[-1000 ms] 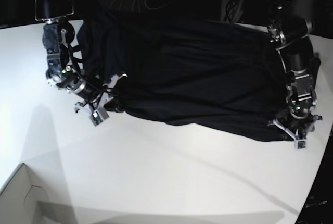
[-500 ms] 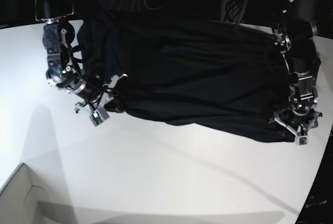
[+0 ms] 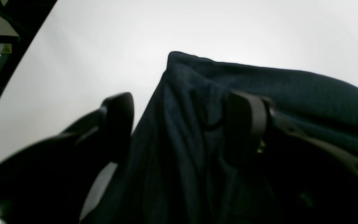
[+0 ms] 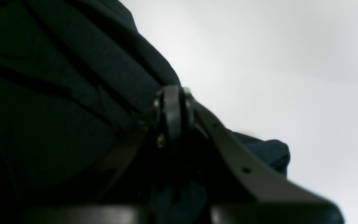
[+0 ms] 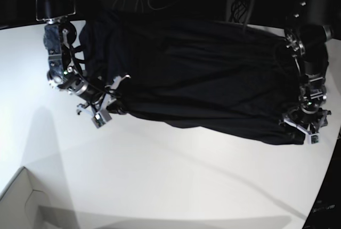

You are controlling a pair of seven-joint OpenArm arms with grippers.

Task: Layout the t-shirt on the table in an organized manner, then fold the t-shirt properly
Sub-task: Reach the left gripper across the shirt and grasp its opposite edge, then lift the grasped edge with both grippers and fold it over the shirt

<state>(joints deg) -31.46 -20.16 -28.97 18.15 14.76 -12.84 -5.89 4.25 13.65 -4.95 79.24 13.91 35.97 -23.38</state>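
Since a second ago the left end effector point(image 5: 305, 128) has spread its fingers wide at the corner of the t-shirt point(image 5: 202, 80) and shifted slightly. One t-shirt lies spread on the one white desk point(image 5: 160, 181). At its opposite edge, the right end effector point(image 5: 109, 106), its arm angled down, pinches fabric.

t-shirt point(image 5: 197, 80) top edge lost in dark background, wrist views blurred

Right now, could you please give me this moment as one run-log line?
t-shirt: spread on table | left gripper: jaws open astride hem corner | right gripper: jaws shut on t-shirt
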